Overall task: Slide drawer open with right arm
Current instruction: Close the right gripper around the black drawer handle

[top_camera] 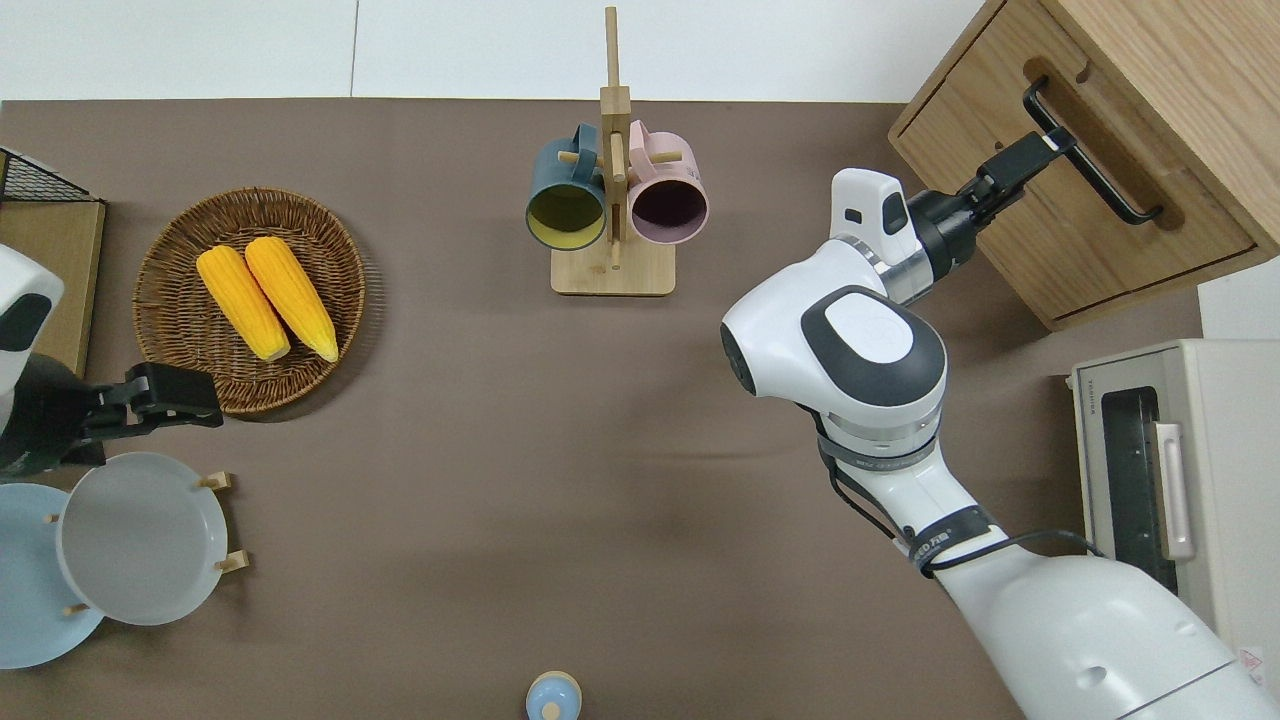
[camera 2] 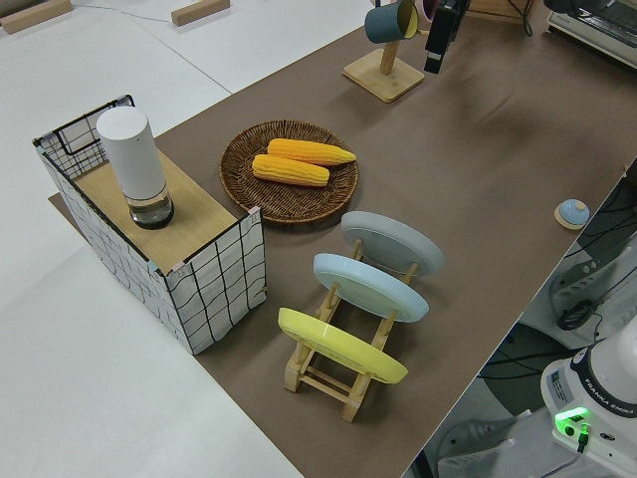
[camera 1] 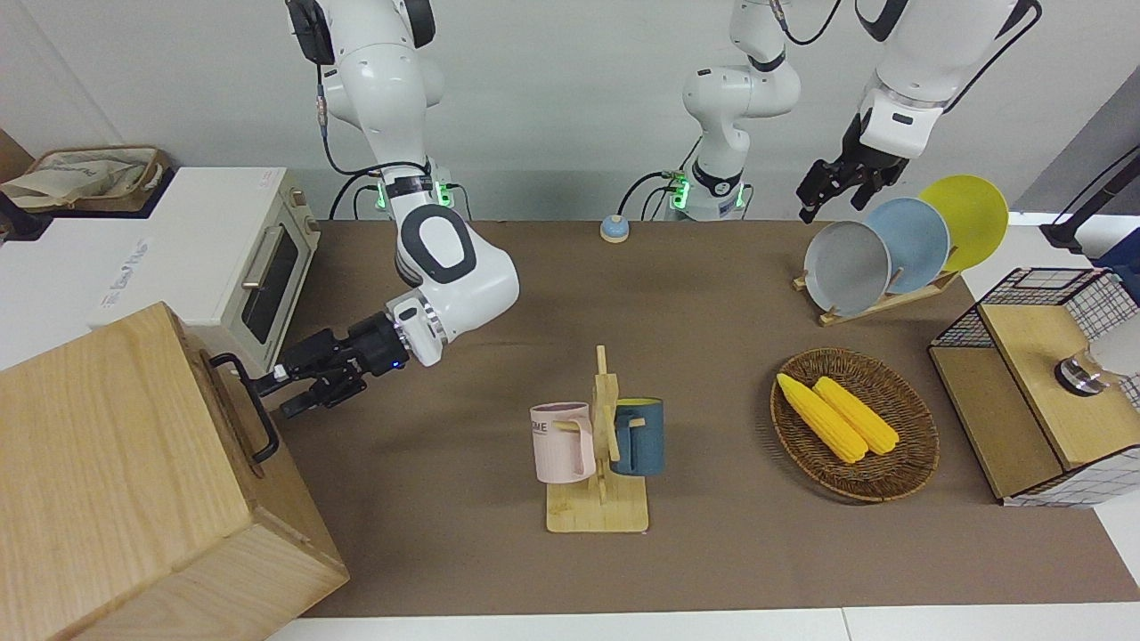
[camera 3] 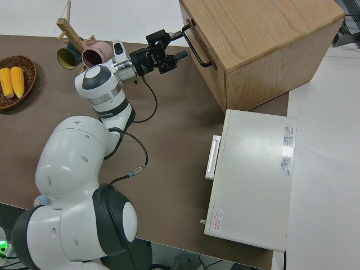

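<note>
Brown surface (camera 1: 712, 294): light-wood drawer (top_camera: 1090, 215) remains closed; right arm's black claw (camera 1: 283, 390), spread, reaches its black bar handle (top_camera: 1092, 150), ungripped.

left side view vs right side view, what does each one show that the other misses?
Only the left side view shows the three plates on their rack, the white cylinder on the wire-grid box and the small blue bell.

Only the right side view shows the right gripper open at the drawer's black handle, the whole wooden cabinet and the top of the toaster oven.

Both show the corn basket, the mug stand and the brown table.
</note>
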{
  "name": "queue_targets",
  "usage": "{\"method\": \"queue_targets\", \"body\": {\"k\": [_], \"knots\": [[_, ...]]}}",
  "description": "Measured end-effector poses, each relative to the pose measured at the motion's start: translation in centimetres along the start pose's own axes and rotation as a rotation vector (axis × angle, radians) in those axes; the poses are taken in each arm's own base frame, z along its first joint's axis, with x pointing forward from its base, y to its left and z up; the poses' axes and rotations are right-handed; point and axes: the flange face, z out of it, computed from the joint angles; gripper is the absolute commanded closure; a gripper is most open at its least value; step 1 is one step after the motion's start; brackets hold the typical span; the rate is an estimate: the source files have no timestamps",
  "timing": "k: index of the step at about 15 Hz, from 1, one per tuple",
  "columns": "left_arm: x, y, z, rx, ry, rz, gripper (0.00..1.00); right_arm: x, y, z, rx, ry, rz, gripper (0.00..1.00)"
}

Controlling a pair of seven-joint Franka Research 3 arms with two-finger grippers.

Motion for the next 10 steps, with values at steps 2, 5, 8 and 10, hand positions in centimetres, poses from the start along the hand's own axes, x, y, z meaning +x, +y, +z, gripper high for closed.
{"method": "queue_targets", "body": {"k": [2,5,8,10], "knots": [[0.0,0.0,0.0,0.0,0.0,0.0,0.01,0.0,-0.1,0.5,-0.002,0.014,0.007,0.302],[0.0,0.0,0.0,0.0,0.0,0.0,0.01,-0.3,-0.3,1.5,-0.007,0.019,0.01,0.45],[0.0,0.0,0.0,0.0,0.0,0.0,0.01,-0.3,-0.4,1.9,-0.009,0.024,0.012,0.752],[0.0,0.0,0.0,0.0,0.0,0.0,0.01,-0.3,-0.4,1.8,-0.009,0.025,0.016,0.975]]}}
